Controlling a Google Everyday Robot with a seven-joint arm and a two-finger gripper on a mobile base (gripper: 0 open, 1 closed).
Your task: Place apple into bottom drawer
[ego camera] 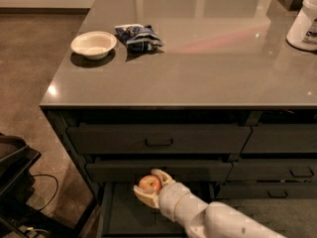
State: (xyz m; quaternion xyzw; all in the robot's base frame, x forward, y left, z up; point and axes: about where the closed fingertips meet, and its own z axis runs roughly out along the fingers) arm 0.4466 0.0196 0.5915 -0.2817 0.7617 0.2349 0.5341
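The orange-red apple (149, 183) sits between the fingers of my gripper (150, 186), which is shut on it. My white arm reaches in from the lower right. The gripper holds the apple just above the open bottom drawer (124, 213), the lowest drawer of the left column, whose dark grey floor shows below and to the left of the apple. The apple is under the front edge of the middle drawer (158, 171).
On the grey countertop (198, 58) stand a white bowl (93, 44), a dark blue snack bag (139, 37) and a white container (304, 21) at the far right. Closed handled drawers are above and to the right. Dark equipment with a cable (20, 177) stands on the floor at left.
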